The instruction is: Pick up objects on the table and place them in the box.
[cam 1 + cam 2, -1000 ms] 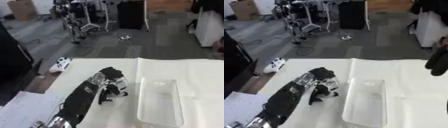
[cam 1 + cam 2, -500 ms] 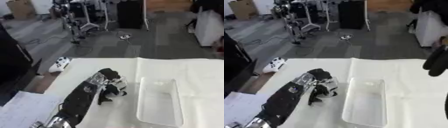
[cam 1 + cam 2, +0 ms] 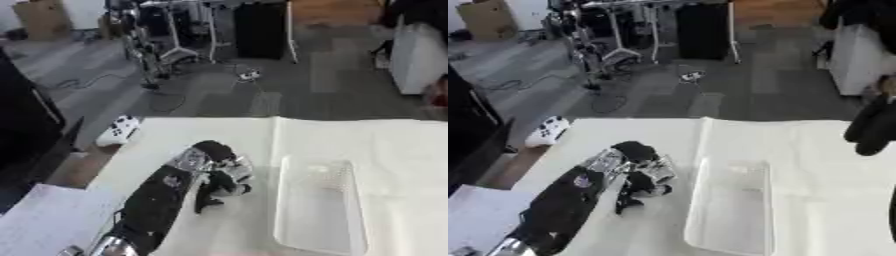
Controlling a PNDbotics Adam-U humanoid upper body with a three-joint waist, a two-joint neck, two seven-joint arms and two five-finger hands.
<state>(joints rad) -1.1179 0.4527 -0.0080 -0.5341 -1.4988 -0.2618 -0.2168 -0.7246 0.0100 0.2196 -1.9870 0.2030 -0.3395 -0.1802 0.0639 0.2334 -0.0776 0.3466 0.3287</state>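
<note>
The box (image 3: 317,205) is looking like clear, glossy plastic; matt white cloth is covering the table (image 3: 394,145); the left robot hand (image 3: 223,172) is showing black and silvery metal.

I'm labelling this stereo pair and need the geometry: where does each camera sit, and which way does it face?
Left eye view: in the head, looking down at the white table; shows the left arm and left robot hand beside the clear box.
Right eye view: in the head beside it, facing likewise; a dark shape, perhaps the right robot hand, also shows at its right edge.
Both share table, box, left arm.
</note>
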